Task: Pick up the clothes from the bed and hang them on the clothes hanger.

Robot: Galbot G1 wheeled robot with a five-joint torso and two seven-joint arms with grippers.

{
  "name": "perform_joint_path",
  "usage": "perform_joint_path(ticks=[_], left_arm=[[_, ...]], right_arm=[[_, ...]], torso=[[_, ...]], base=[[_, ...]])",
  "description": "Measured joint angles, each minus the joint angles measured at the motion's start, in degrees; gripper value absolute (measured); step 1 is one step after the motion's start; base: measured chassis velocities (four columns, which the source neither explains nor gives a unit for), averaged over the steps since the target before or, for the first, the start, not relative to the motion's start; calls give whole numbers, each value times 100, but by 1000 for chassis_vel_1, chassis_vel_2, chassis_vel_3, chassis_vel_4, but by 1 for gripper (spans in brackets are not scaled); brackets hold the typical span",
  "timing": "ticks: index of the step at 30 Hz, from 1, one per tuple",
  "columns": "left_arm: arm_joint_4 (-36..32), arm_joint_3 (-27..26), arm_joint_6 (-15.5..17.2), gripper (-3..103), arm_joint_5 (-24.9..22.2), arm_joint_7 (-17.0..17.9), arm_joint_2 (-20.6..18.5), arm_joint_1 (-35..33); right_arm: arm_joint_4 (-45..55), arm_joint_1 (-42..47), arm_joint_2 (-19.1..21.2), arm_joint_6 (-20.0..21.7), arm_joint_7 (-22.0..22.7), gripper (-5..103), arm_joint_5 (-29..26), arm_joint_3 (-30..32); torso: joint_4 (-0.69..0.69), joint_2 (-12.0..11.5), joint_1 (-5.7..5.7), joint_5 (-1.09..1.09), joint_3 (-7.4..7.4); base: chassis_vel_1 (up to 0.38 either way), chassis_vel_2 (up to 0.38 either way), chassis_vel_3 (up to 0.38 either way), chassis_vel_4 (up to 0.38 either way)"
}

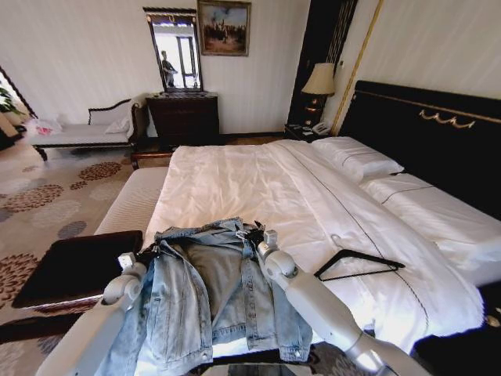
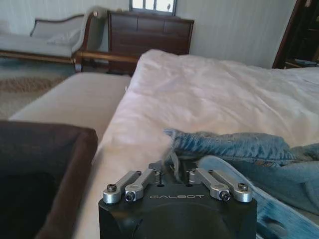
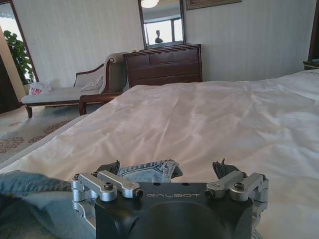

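Denim jacket [image 1: 211, 301] lies spread open, lining up, at the foot of the bed [image 1: 235, 184], its collar toward the far side of the bed and its hem hanging over the near edge. Both arms reach to the collar line. The left hand [image 1: 143, 254] sits at the jacket's left shoulder; in the left wrist view its fingers are drawn close together with a fold of denim between them, but it is letting go of the cloth. The right hand [image 1: 257, 233] is at the other end of the collar; from its wrist view I can tell that it is open, not closed on the fabric but only set over it.

I judge this to be a release, with the jacket left on the bed. The hanger [image 1: 358, 265], thin and black, lies apart on the duvet to the right, untouched. The next move calls for lifting both shoulders evenly so the heavy cloth does not slip free, then bringing it to the hanger.

Soft and creased, the white duvet would give under any press. Beyond the bed stand a dark dresser [image 1: 184, 117] with a mirror [image 1: 175, 51], a daybed [image 1: 82, 129] on patterned carpet, and a lamp [image 1: 319, 80] beside the black headboard [image 1: 438, 133].
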State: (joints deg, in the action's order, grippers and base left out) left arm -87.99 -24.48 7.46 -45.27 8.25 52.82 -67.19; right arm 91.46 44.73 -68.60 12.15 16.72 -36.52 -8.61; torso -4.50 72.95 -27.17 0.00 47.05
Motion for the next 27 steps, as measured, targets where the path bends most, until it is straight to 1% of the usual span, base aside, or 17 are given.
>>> perform_joint_path(ticks=[3,4,6,7,8,9,10,12,14,15,16,18,19,21,24,25,27], left_arm=[[-307,-210,-45,38,126,5,-20,-236],[-307,-210,-45,38,126,5,-20,-236],[-537,-399,-51,48,200,7,-39,-498],[-650,-496,-58,48,243,11,-43,-641],[-790,-616,-69,54,275,14,-38,-797],[-790,-616,-69,54,275,14,-38,-797],[-956,-736,-80,59,299,26,-14,-967],[-1371,-1088,-104,70,358,39,118,-1334],[-1483,-1190,-121,70,384,43,165,-1429],[-1553,-1259,-137,76,406,49,197,-1493],[-1914,-1648,-276,81,647,51,399,-1843],[-2256,-1945,-414,92,833,14,616,-2240],[-2256,-1945,-414,92,833,14,616,-2240],[-2489,-2103,-475,99,885,-30,772,-2535],[-2732,-2297,-560,100,916,-63,967,-2847],[-2732,-2297,-560,100,916,-63,967,-2847],[-2893,-2418,-683,100,996,-139,1083,-3165]], right_arm=[[7,-13,30,1,-1,100,8,-21],[7,-13,30,1,-1,100,8,-21],[7,-22,52,1,-1,100,11,-22],[10,-17,72,1,-2,100,13,-19],[21,-2,97,-3,-4,100,15,-8],[21,-2,97,-3,-4,100,15,-8],[40,26,124,-15,-7,100,19,7],[105,118,192,-70,-15,100,26,68],[131,153,210,-88,-18,100,30,91],[150,177,223,-99,-20,100,34,106],[279,336,320,-143,-30,100,81,208],[454,533,463,-179,-46,100,168,336],[454,533,463,-179,-46,100,168,336],[610,696,595,-195,-70,100,207,451],[777,896,729,-212,-100,100,267,614],[777,896,729,-212,-100,100,267,614],[884,1059,770,-223,-126,100,353,732]], torso=[[-2,0,0,1,0],[-2,0,0,1,0],[-1,0,0,1,0],[0,0,0,0,0],[1,0,0,0,0],[1,0,0,0,0],[1,0,0,1,0],[0,0,0,1,0],[0,0,0,1,0],[-1,0,0,1,0],[-1,0,0,2,0],[-1,0,0,2,0],[-1,0,0,2,0],[0,0,1,1,0],[-2,0,1,0,-1],[-2,0,1,0,-1],[-2,0,0,1,0]], base=[[0,0,0,0],[0,0,0,0],[0,0,0,0],[0,0,0,0],[0,0,0,0],[0,0,0,0],[0,0,0,0],[0,0,0,0],[0,0,0,0],[0,0,0,0],[0,0,0,0],[0,0,0,0],[0,0,0,0],[0,0,0,0],[0,0,0,0],[0,0,0,0],[0,0,0,0]])
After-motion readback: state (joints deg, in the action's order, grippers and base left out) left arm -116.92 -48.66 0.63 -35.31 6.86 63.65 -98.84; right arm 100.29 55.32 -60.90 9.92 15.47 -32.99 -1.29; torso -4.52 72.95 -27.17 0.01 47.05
